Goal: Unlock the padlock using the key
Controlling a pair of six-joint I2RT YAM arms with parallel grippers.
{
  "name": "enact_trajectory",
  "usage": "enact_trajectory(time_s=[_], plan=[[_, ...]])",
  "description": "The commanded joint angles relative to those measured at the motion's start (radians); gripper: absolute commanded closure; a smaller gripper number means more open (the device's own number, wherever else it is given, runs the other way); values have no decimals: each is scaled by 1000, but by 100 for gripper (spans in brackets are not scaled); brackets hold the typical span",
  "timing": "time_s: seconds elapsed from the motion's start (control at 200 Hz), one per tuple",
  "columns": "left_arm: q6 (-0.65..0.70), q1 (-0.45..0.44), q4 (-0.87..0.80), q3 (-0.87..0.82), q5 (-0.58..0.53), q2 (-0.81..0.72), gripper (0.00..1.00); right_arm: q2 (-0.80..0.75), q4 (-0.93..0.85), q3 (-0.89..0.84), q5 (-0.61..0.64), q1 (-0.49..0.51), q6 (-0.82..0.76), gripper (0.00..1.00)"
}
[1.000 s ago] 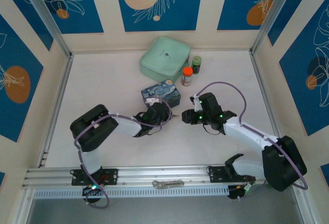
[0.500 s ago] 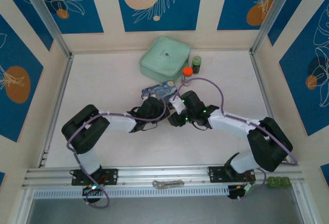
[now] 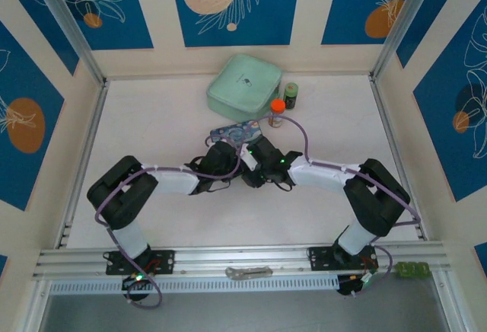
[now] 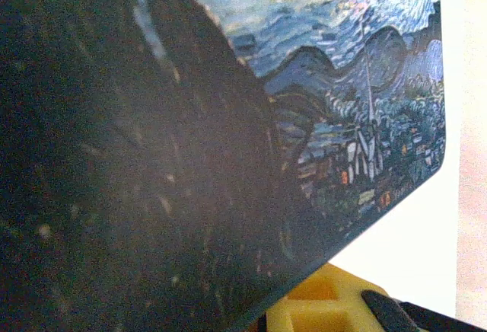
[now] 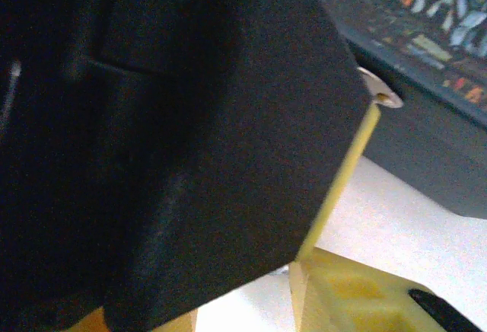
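Just near of the painted blue tin (image 3: pixel 236 129), at the middle of the table (image 3: pixel 152 130), the left gripper (image 3: pixel 228 151) and the right gripper (image 3: pixel 249 157) are set nose to nose, close to touching. The left gripper's jaws are pressed together. What is pinched between them, if anything, cannot be told, because the tin's painted face stands before them in the left wrist view. The right gripper's jaws are partly open.

The padlock and the key are too small and too covered to be made out. They are judged to be at the meeting point of the two grippers.

No freed shackle is seen, so the unlocking is judged not yet done. Left to do: the key must be seated in the padlock and turned, and the shackle released.
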Motion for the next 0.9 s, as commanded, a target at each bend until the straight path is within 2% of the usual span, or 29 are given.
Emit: enact_trajectory(time_s=[0.0,0.355,0.705,0.895], plan=[[-5,4,57,5,24,-34,100,10,-26,13,57,18,-17,64],[-92,11,101,-8,57,-48,100,30,41,3,75,59,5,64],[-227,36,237,-64,117,-59,100,34,92,-23,73,56,-15,65],[-227,50,225,-81,127,-91,100,6,107,-42,61,33,-21,69]])
